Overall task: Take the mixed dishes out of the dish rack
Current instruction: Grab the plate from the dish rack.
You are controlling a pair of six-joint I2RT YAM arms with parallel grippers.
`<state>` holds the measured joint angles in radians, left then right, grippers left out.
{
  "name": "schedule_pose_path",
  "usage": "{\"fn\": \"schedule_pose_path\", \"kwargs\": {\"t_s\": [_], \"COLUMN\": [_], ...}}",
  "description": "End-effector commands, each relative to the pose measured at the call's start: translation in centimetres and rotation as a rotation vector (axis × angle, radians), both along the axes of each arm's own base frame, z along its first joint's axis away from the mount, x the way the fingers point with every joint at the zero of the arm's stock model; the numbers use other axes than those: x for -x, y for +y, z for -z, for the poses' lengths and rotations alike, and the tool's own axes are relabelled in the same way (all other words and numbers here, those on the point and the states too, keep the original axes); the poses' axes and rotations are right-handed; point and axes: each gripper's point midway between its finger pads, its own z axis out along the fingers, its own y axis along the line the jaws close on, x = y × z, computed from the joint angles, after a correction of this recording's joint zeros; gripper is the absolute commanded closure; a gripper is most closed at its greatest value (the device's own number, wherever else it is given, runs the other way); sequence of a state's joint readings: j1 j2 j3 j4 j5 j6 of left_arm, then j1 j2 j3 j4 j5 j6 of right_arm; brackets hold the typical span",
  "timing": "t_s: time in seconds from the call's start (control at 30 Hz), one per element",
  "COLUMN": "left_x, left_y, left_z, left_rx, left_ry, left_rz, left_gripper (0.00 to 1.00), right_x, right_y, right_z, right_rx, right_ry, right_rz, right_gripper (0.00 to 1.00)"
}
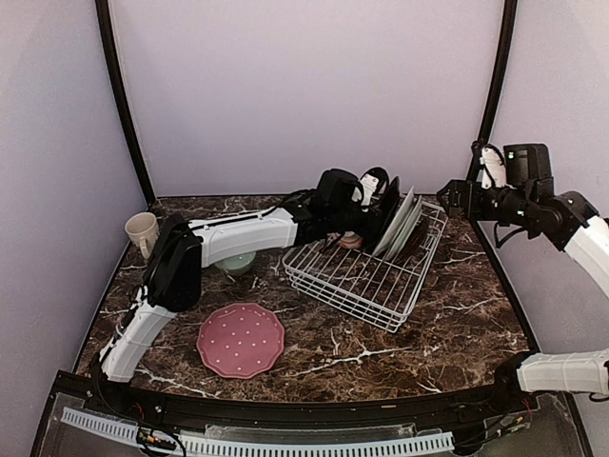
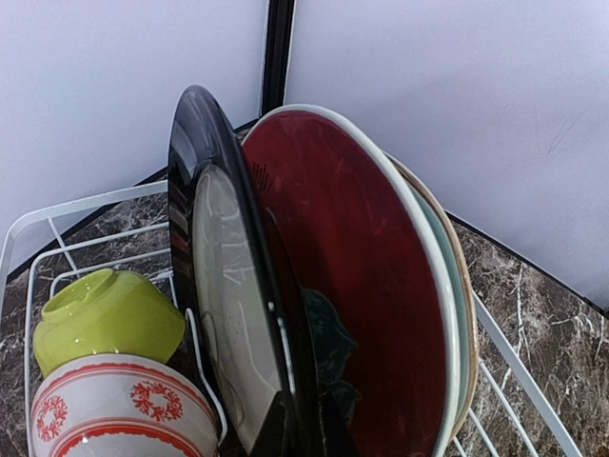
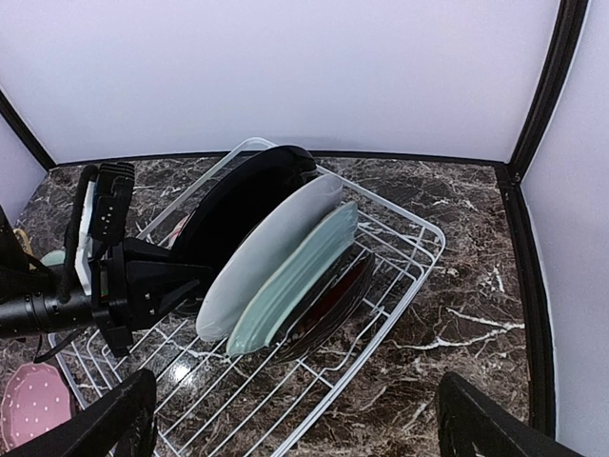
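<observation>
While the dish rack (image 1: 344, 301) holds most of its load, we judge the step in hand to be pulling out the black plate (image 2: 205, 286). The left tool (image 3: 164, 284) is clenched, and the plate's rim runs straight down into its fingers, so we take it as gripped on that edge. The plate stands upright, nearest the tool in the row, with the red plate (image 2: 352, 286) leaning just behind it.

The next move calls for a straight lift up and out. Any tilt would drag the red plate along or knock the lime bowl (image 2: 105, 319) and the pink-striped bowl (image 2: 114, 409), which sit low beside the tool.

The left wrist view best shows those two bowls and the red face. The overhead view best shows what is already out on the tabletop (image 1: 381, 362): the pink dotted plate (image 1: 241, 340), the beige mug (image 1: 143, 233) and the mint bowl (image 1: 235, 262), all behind the tool. The right tool (image 1: 451, 198) hovers released, well apart from the rack.
</observation>
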<state>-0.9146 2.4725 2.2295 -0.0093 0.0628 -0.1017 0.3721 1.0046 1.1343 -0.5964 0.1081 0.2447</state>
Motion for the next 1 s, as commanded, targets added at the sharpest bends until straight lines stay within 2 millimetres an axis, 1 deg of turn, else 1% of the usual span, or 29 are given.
{"fn": "schedule_pose_path", "kwargs": {"t_s": [0.0, 0.03, 0.07, 0.1, 0.13, 0.17, 0.4, 0.43, 0.47, 0.5, 0.53, 0.63, 0.67, 0.7, 0.77, 0.87, 0.9, 0.93, 0.97], "left_x": [0.8, 0.9, 1.0, 1.1, 1.2, 1.4, 2.7, 2.8, 2.9, 3.2, 3.4, 4.0, 4.2, 4.4, 4.8, 5.1, 5.3, 5.4, 5.6], "left_y": [0.1, 0.3, 0.4, 0.6, 0.7, 0.9, 2.2, 2.4, 2.6, 2.6, 2.9, 3.2, 3.4, 3.5, 4.0, 4.7, 5.0, 5.3, 5.5], "left_z": [-7.2, -8.1, -8.5, -9.6, -10.1, -11.1, -15.4, -15.6, -16.3, -16.5, -17.1, -17.9, -18.4, -18.4, -19.2, -19.3, -19.9, -19.8, -20.3], "left_rx": [0.092, 0.102, 0.106, 0.12, 0.127, 0.14, 0.192, 0.189, 0.196, 0.192, 0.198, 0.192, 0.195, 0.188, 0.187, 0.166, 0.169, 0.16, 0.165], "left_ry": [-0.076, -0.081, -0.077, -0.083, -0.079, -0.085, -0.083, -0.082, -0.087, -0.084, -0.088, -0.088, -0.091, -0.087, -0.086, -0.071, -0.07, -0.059, -0.058], "left_rz": [0.017, 0.015, 0.013, 0.011, 0.009, 0.009, -0.001, -0.005, -0.009, -0.006, -0.006, -0.007, -0.009, -0.008, -0.013, -0.031, -0.033, -0.035, -0.036], "left_gripper": [0.99, 0.99, 0.99, 0.99, 0.99, 0.99, 0.99, 0.99, 0.99, 0.99, 0.99, 0.99, 0.99, 0.99, 0.99, 0.99, 0.99, 0.99, 0.99], "right_x": [0.1, 0.2, 0.2, 0.3, 0.3, 0.3, 0.4, 0.4, 0.4, 0.3, 0.3, 0.3, 0.3, 0.3, 0.2, 0.0, 0.0, -0.1, -0.1], "right_y": [-0.2, -0.3, -0.3, -0.3, -0.3, -0.3, -0.1, 0.0, 0.0, 0.0, 0.1, 0.2, 0.2, 0.3, 0.4, 0.7, 0.7, 0.8, 0.9], "right_z": [-0.6, -0.7, -0.7, -0.8, -0.9, -0.8, -0.4, -0.4, -0.3, -0.3, -0.2, 0.0, 0.0, 0.0, 0.0, 0.4, 0.6, 0.6, 0.8], "right_rx": [-0.024, -0.028, -0.029, -0.032, -0.035, -0.037, -0.052, -0.055, -0.057, -0.059, -0.062, -0.069, -0.074, -0.077, -0.083, -0.09, -0.093, -0.097, -0.099], "right_ry": [-0.029, -0.032, -0.032, -0.035, -0.036, -0.034, -0.022, -0.021, -0.018, -0.018, -0.015, -0.008, -0.007, -0.007, -0.002, 0.014, 0.019, 0.022, 0.027], "right_rz": [0.012, 0.012, 0.013, 0.015, 0.014, 0.013, 0.011, 0.011, 0.009, 0.009, 0.01, 0.008, 0.008, 0.006, 0.006, 0.0, -0.002, -0.004, -0.006], "right_gripper": [0.01, 0.01, 0.01, 0.01, 0.01, 0.01, 0.01, 0.01, 0.01, 0.01, 0.01, 0.01, 0.01, 0.01, 0.01, 0.01, 0.01, 0.01, 0.01]}}
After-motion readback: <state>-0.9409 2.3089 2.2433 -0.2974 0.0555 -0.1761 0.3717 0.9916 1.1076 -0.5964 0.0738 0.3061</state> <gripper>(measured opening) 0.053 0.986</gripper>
